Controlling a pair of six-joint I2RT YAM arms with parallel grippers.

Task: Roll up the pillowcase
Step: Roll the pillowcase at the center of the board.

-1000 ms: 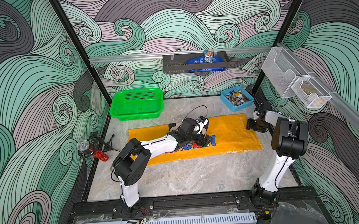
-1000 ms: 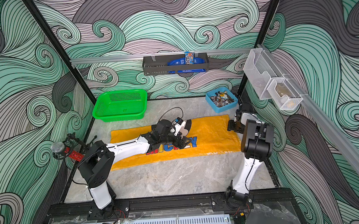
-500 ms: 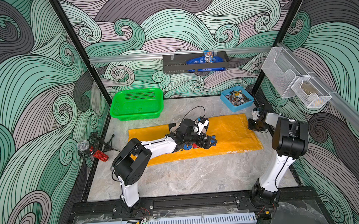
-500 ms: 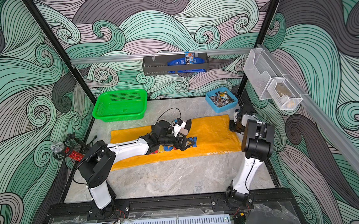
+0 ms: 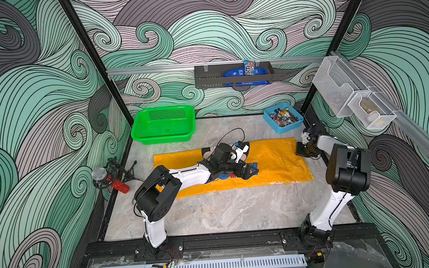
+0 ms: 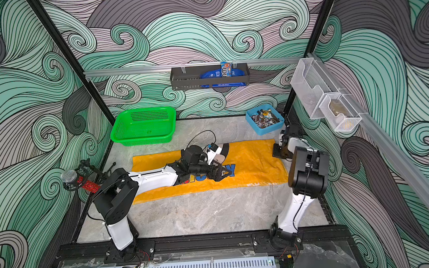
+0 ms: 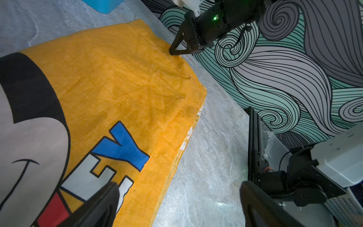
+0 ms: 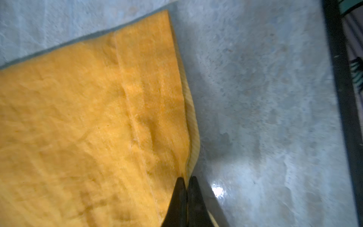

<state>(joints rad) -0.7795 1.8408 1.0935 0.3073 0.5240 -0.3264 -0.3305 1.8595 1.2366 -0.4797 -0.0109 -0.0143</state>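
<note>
Pillowcase [image 5: 274, 161] flat on desk [image 5: 226, 211]; right gripper [image 8: 185, 183] pinching its right edge; left gripper [image 5: 248, 171] spread above centre.

One pillowcase [image 5: 274, 161] is counted on the surface [image 5: 226, 211]. Beyond the pillowcase, one green basket [image 5: 163, 125] and one blue tray [image 5: 283, 119] of small parts are seen. One microphone [image 5: 108, 177] is found beside the pillowcase. Two pincers are counted: left pincer [image 5: 249, 169] and right pincer [image 5: 303, 151].

right pincer [image 8: 185, 188] now pinched shut on the pillowcase [image 8: 88, 118] edge, left pincer [image 5: 249, 169] spread slightly wider
</note>
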